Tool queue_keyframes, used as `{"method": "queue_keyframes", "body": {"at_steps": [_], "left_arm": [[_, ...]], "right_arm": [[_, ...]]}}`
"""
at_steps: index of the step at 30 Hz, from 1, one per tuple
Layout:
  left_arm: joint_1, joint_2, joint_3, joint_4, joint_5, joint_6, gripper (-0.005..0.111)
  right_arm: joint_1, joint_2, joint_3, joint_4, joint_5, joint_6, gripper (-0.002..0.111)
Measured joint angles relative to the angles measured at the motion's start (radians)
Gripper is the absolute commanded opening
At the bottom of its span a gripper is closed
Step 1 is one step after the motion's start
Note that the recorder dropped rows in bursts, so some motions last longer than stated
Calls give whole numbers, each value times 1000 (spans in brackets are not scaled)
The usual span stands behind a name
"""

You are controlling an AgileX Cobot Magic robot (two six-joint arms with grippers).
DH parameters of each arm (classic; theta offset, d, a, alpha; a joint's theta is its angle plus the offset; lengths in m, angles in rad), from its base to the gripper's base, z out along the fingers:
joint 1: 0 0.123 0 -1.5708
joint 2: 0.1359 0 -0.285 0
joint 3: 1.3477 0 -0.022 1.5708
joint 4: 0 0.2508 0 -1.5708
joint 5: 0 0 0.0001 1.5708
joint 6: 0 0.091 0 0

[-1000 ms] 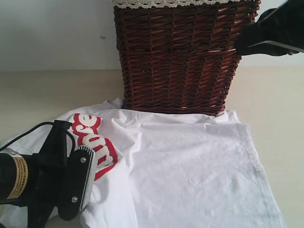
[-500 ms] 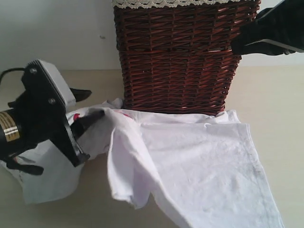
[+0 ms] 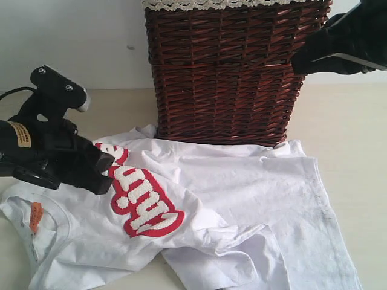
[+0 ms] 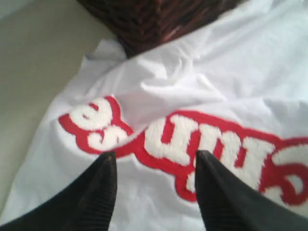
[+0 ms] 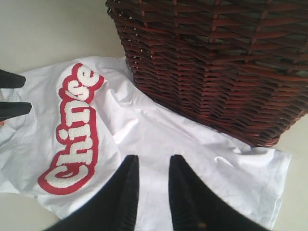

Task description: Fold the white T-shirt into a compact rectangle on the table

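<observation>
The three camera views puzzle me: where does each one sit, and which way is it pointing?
Exterior view: seemingly low over the table, facing the wicker basket and wall; the left gripper shows at left, the right arm at upper right.
Left wrist view: on the left arm, looking down between its open fingers at the lettering of the white T-shirt.
Right wrist view: on the right arm, higher, looking down past the right gripper at shirt and basket.
Shared: all three show the lettering and basket.
</observation>
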Motion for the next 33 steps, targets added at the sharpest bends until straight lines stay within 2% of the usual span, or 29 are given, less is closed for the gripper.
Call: {"method": "queue_keyframes", "body": {"at_steps": [3, 8, 11, 13, 15, 19, 27, 30, 33], "left_arm": [[-61, -10, -25, 0, 177, 56, 48], [-305, -13, -29, -103, 405, 264, 48], [-466, -13, -29, -200, 424, 363, 49], [-557, 2, -27, -240, 363, 391, 52], [-612, 37, -27, -266, 279, 397, 56], [-633, 155, -27, -278, 162, 395, 60], [-600, 313, -29, -278, -63, 391, 60], [-583, 337, -29, -278, -114, 391, 60], [-561, 359, -37, -278, -103, 396, 59]], "right_arm": [[0, 0, 0, 3, 0, -3, 24], [0, 0, 0, 6, 3, -6, 24], [0, 0, 0, 8, 3, -8, 24], [0, 0, 0, 8, 3, -8, 24], [0, 0, 0, 8, 4, -8, 24], [0, 0, 0, 8, 6, -8, 24], [0, 0, 0, 44, 6, -35, 24], [0, 0, 0, 66, 6, -51, 24], [0, 0, 0, 70, 6, -58, 24]]}}
